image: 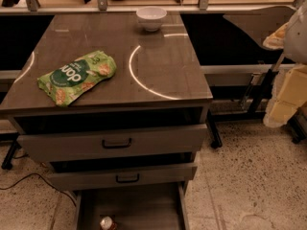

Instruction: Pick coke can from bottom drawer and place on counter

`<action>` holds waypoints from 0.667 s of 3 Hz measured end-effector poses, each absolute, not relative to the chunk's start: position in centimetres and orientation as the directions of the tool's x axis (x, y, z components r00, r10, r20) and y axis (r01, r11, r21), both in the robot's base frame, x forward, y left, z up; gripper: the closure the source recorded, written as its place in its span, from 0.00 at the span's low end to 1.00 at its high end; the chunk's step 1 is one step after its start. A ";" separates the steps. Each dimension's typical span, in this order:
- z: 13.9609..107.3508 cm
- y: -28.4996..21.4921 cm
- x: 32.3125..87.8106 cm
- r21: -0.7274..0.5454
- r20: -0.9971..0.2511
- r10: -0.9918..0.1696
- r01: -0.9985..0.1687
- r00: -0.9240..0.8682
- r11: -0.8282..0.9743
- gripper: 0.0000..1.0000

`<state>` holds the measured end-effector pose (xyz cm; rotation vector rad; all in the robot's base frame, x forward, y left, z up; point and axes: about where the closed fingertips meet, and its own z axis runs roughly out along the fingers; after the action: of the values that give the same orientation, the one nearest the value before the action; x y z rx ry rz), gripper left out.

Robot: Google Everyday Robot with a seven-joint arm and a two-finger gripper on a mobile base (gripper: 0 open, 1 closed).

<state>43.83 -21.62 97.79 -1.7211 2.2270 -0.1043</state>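
Inventory, largest first.

1. Counter [72, 37]: wide grey-brown glossy top with white ring marks. It is the set-down surface, and I see bare room on it toward the front right.
2. Bottom drawer [139, 202]: pulled out below the cabinet, grey floor showing, thin side walls. It sits lowest in my view, partly cut off by the lower edge.
3. Two upper drawers [116, 143]: each has a black handle, each stands slightly out, and they overhang the back of the bottom drawer.
4. Gripper [288, 97]: cream-coloured, at the far right edge of my view, well above counter height, beside the cabinet and not over it. It is open. I see nothing in it.
5. Green snack bag [76, 76]: lies flat on the counter's left half. Not wanted.
6. White bowl [151, 18]: at the counter's back edge. Not wanted.
7. Coke can [107, 223]: in the bottom drawer, near its front and left of centre. It looks upright, silver top up, so its long axis is vertical.

Governing relation: the can lies well apart from the gripper, far below it and across to the left of my view. By my judgement, the reach must go down and across, in front of the upper drawers, then drop onto the can from above.
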 end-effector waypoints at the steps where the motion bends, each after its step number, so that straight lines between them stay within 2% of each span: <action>1: 97.8 -21.6 43.8 -0.252 -0.208 -0.953 -0.929 -0.220 0.270 0.00; 2: 95.0 -21.1 43.1 -0.220 -0.196 -0.955 -0.939 -0.222 0.263 0.00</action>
<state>43.10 -21.14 95.04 -1.7453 2.2489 -0.0782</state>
